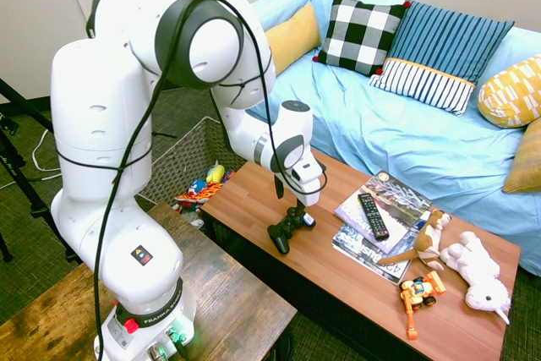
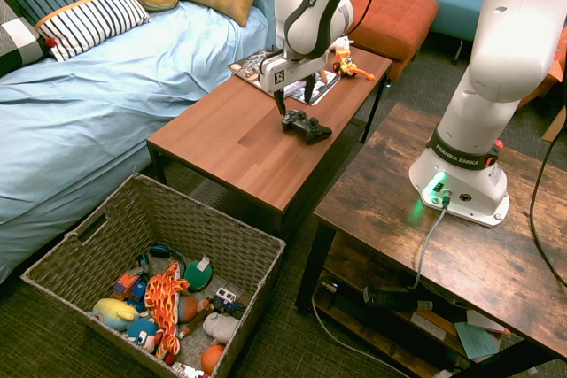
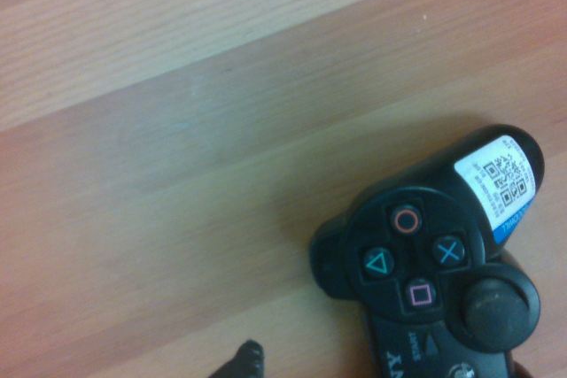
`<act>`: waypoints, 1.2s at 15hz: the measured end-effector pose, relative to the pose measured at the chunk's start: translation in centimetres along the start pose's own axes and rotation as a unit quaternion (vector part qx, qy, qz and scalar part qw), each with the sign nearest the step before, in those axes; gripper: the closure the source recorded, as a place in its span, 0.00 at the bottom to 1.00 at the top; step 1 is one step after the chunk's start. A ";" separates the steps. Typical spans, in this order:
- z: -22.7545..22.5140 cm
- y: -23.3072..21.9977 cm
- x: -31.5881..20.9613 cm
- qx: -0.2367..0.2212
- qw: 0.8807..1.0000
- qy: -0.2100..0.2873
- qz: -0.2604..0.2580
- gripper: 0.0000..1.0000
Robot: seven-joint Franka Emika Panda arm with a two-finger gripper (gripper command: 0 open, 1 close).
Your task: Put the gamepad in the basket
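On the floor, left in the second exterior view: the basket (image 2: 257,258), woven grey-brown wicker with slanted walls and a thin rim, sits against the low end of the surface (image 2: 230,143), open-topped and already part-filled with soft toys (image 2: 164,303); my reading is that it stands there so a short carry over the edge ends in a drop.
Surface: a long plank of smooth reddish wood with fine straight grain, plain in the wrist view; most of it is bare, which leaves room to come down from above.
Gamepad: the gamepad (image 2: 306,127) lies flat, buttons up, near the surface's front edge; hard black plastic, two rounded horns, a white-and-blue label on one horn tip, a domed thumbstick beside the four symbol buttons.
Pincer: the pincer (image 2: 296,105) points straight down over the gamepad's middle, fingers spread wide, one to each side of the body, clasping nothing yet; likely turned this way to span the narrow waist.
Further right: magazines (image 2: 266,64) with a slim remote (image 1: 373,216) on top, glossy and flat, and a small orange toy (image 2: 347,63), all clear of the grasp.
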State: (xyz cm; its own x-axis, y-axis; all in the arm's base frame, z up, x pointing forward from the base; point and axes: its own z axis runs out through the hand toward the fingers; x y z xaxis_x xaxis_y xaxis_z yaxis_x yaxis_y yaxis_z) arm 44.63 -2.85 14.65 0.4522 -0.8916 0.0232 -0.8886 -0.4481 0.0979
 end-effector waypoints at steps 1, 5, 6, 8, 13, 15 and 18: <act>0.9 0.1 0.4 -0.005 1.000 0.000 0.005 0.00; 3.7 0.5 1.6 -0.017 0.999 -0.006 0.032 0.00; 4.4 0.7 1.6 -0.019 0.999 -0.009 0.035 0.00; 5.8 1.0 1.7 -0.021 0.999 -0.015 0.038 0.00; 6.7 1.3 1.9 -0.013 0.999 -0.025 0.040 1.00; 6.7 1.5 2.0 -0.007 0.999 -0.029 0.041 1.00; 6.8 1.6 1.9 0.005 0.999 -0.035 0.036 1.00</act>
State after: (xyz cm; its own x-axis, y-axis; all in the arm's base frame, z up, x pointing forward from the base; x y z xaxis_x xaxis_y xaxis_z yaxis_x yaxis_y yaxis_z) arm 43.56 -5.67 8.07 0.3813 -0.9236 -0.0398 -0.9194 -0.3833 0.0883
